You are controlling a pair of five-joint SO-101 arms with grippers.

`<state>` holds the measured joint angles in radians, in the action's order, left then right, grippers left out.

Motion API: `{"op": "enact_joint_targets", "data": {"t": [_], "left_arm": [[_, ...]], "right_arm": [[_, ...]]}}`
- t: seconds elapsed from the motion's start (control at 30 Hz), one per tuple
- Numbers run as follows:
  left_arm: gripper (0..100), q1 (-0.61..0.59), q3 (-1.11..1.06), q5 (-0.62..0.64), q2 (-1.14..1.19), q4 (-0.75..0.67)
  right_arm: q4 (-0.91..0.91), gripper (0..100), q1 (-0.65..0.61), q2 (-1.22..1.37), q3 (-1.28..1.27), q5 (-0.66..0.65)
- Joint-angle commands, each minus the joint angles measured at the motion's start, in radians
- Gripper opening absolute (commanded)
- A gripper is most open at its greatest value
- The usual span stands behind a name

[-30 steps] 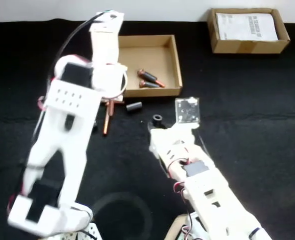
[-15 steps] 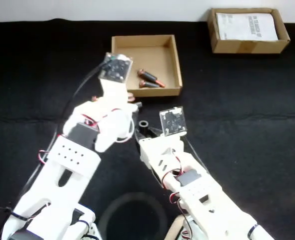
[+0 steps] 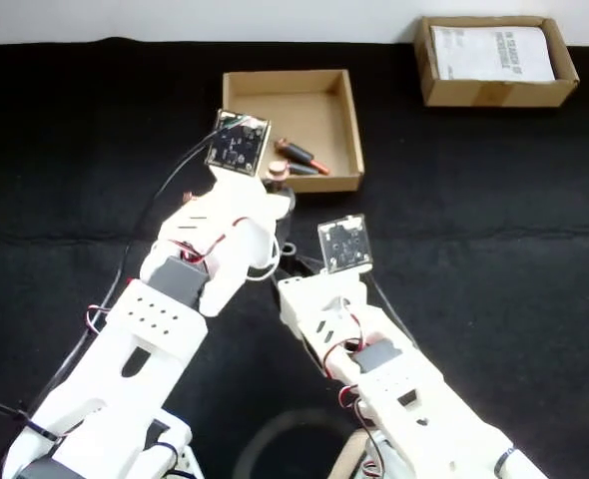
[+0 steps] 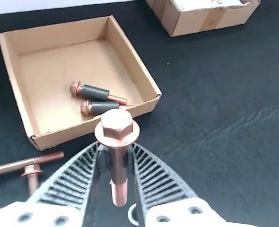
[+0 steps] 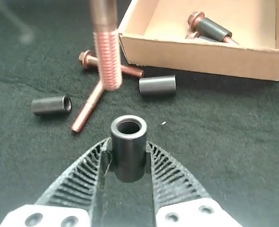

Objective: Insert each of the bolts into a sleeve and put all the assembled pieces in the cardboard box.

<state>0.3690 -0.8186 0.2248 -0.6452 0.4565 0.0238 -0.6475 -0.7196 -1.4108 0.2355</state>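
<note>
1. Left jaws are shut on a bolt (image 4: 116, 130), head up, near the cardboard box (image 4: 135, 61).
2. Right jaws pinch a sleeve (image 5: 128, 142) upright (hole up), just below the bolt's tip.
3. Next, I think: line them up, push down.

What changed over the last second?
The left gripper, shut on the copper hex-head bolt, swung across from beside the open cardboard box toward the right gripper, bringing the bolt's tip close above the dark cylindrical sleeve held there, not yet in it. The right gripper and sleeve shifted slightly toward it, then stayed. The two assembled pieces stayed put.
</note>
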Motion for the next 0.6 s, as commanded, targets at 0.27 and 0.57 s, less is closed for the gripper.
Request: {"op": "enact_joint_targets", "data": {"t": [0.27, 0.57], "left_arm": [[1, 0.025, -0.062, 0.003, -0.041, -0.032], [1, 0.025, -0.054, 0.114, -0.041, -0.035]], "right_arm": [[0.019, 0.6, -0.004, -0.036, -0.016, -0.008], [0.019, 0.6, -0.004, -0.035, -0.010, -0.006]]}}
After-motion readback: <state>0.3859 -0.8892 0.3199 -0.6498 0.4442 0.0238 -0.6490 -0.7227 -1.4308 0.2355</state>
